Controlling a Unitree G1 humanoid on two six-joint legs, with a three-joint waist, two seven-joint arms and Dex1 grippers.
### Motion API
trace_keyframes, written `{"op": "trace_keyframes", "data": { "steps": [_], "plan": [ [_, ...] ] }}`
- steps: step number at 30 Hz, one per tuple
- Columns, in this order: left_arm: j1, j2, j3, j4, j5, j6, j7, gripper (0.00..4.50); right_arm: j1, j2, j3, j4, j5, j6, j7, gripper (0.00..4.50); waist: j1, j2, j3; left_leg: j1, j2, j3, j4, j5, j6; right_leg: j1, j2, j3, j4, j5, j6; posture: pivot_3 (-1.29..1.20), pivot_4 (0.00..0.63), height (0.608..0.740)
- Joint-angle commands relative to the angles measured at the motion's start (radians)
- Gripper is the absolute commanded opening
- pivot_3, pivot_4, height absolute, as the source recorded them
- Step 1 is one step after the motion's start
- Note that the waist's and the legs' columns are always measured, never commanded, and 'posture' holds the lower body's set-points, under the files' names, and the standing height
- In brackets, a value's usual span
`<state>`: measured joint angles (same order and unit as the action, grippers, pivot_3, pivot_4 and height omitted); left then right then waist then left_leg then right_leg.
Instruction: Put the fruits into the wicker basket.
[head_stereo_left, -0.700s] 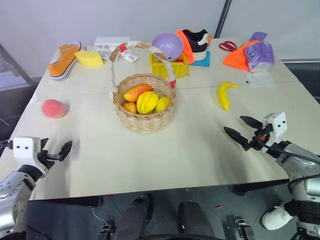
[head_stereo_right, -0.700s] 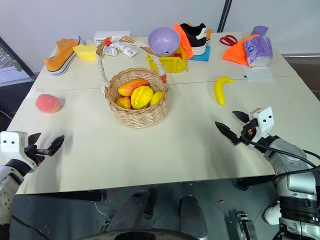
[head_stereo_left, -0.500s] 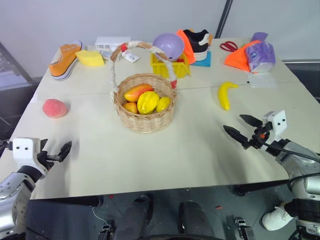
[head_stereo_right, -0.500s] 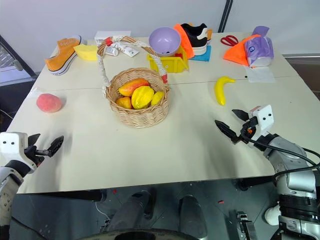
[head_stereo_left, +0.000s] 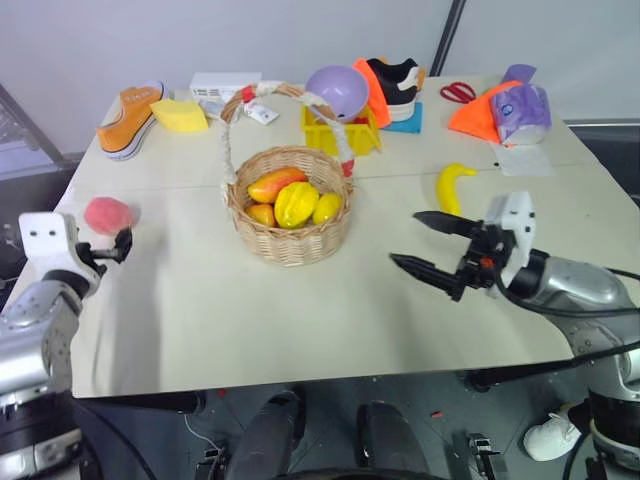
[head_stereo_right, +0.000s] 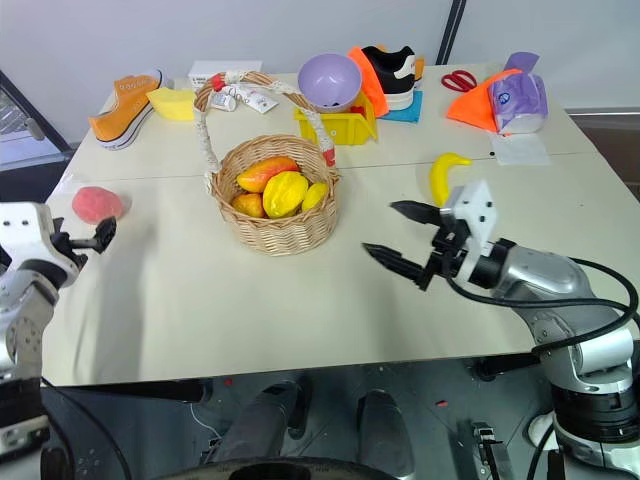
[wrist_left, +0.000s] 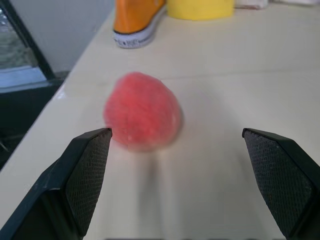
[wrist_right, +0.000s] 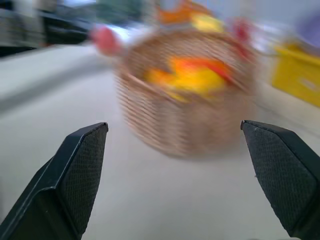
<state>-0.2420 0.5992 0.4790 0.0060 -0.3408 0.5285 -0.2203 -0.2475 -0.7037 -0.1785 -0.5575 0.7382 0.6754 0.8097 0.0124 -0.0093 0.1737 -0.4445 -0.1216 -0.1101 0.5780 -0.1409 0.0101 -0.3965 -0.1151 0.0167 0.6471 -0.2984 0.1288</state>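
The peach (head_stereo_left: 108, 214) lies near the left edge of the table (head_stereo_left: 300, 310), on its bare top. The left gripper (wrist_left: 175, 170) hovers just short of it with its fingers spread wide, nothing between them. The banana (head_stereo_left: 450, 187) lies to the right of the wicker basket (head_stereo_left: 290, 240), apart from it. The basket stands mid-table with several fruits inside. The right gripper (head_stereo_left: 425, 245) hangs above the table between basket and banana, pointing toward the basket, jaws wide and empty.
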Motion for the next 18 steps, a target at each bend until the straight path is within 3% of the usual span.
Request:
{"op": "trace_keyframes", "data": {
  "steps": [1, 10, 18],
  "plan": [
    [-0.125, 0.034, -0.031, 0.081, 0.048, 0.046, 0.060, 4.50, -0.067, 0.018, 0.054, -0.076, 0.054, 0.026, -0.025, 4.45, 0.002, -0.001, 0.000, 0.000, 0.000, 0.000, 0.000, 0.000, 0.000, 0.000, 0.000, 0.000, 0.000, 0.000, 0.000, 0.00, 0.150, 0.740],
    [-0.423, 0.069, -0.110, 0.485, 0.140, 0.015, 0.094, 4.50, -0.063, 0.070, 0.139, -0.099, 0.034, 0.007, -0.053, 4.45, 0.001, -0.006, -0.001, 0.000, -0.001, -0.001, 0.000, 0.000, 0.000, 0.000, 0.000, -0.001, 0.001, 0.002, 0.004, 0.00, 0.150, 0.740],
    [-0.554, 0.068, -0.146, 0.723, 0.190, -0.009, 0.128, 4.50, -0.032, 0.076, 0.150, -0.120, 0.024, -0.013, -0.077, 4.45, 0.000, -0.006, -0.001, 0.000, -0.001, -0.001, 0.001, 0.000, 0.000, 0.000, 0.001, -0.002, 0.002, 0.004, 0.007, 0.00, 0.150, 0.740]
  ]
}}
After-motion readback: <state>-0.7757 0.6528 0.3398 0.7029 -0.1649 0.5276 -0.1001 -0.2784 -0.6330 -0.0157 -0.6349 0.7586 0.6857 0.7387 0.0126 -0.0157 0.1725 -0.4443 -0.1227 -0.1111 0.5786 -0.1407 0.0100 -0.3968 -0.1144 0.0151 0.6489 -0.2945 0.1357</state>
